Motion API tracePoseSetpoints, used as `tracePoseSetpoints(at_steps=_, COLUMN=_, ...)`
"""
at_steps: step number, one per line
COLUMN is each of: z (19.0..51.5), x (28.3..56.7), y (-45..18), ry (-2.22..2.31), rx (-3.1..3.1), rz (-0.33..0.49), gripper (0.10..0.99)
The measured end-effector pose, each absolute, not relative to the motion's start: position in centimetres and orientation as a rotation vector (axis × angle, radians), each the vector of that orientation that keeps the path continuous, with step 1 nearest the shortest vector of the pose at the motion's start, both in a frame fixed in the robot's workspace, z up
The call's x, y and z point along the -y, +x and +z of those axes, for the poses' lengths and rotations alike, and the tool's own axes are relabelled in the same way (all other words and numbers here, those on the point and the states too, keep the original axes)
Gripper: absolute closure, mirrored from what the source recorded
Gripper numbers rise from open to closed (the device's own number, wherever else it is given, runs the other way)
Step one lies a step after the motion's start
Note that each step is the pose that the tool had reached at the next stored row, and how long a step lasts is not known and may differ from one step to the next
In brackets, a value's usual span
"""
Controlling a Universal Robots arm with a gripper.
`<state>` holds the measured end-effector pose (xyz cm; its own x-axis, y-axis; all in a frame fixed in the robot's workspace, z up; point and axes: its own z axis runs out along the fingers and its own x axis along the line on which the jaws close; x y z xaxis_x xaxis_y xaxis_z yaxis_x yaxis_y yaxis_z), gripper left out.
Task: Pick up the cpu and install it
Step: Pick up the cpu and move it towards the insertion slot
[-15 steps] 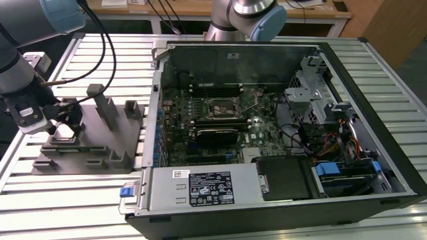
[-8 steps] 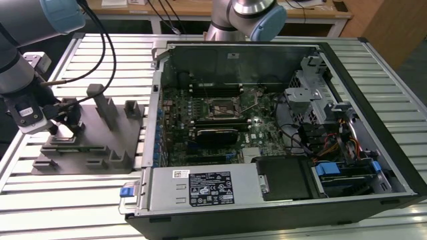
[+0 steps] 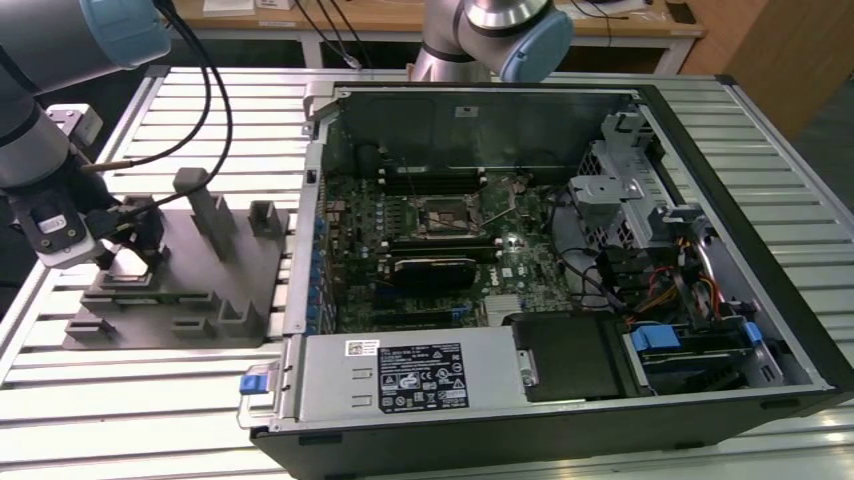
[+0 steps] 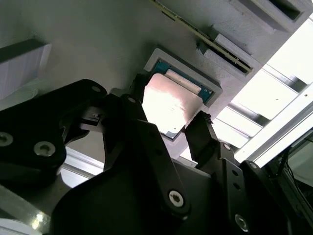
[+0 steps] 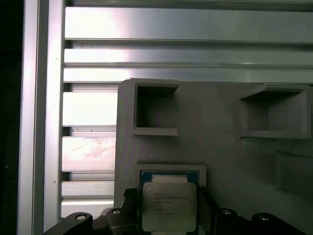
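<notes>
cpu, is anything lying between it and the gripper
Nothing. In both wrist views the gripper sits around the cpu, which lies in a grey holder's recess; no other object intervenes.

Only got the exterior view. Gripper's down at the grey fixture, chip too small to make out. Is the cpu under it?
Observer: Yes. In both wrist views the cpu lies in a square pocket of the grey fixture, with the gripper right at it.
Operator: Which face up?
Observer: Shiny metal top up, a blue-green strip along one edge.
Operator: Neighbouring pockets?
Observer: Two box recesses past it in the first wrist view, nothing in them.
</notes>
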<state>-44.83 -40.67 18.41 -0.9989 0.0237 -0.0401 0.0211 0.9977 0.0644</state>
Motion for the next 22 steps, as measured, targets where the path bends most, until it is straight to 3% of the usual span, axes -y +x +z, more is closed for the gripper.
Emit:
tracePoseSetpoints(at_steps=14, z=18.11, x=40.68, y=-44.83, ry=0.035, rx=-3.099, rz=0.099, gripper=0.475)
tracePoseSetpoints(at_steps=16, z=18.1, x=40.68, y=-44.83, ry=0.035, rx=-3.099, rz=0.099, gripper=0.545)
tracePoseSetpoints(at_steps=22, z=18.09, x=40.68, y=-44.83, ry=0.035, rx=-3.099, rz=0.099, gripper=0.545)
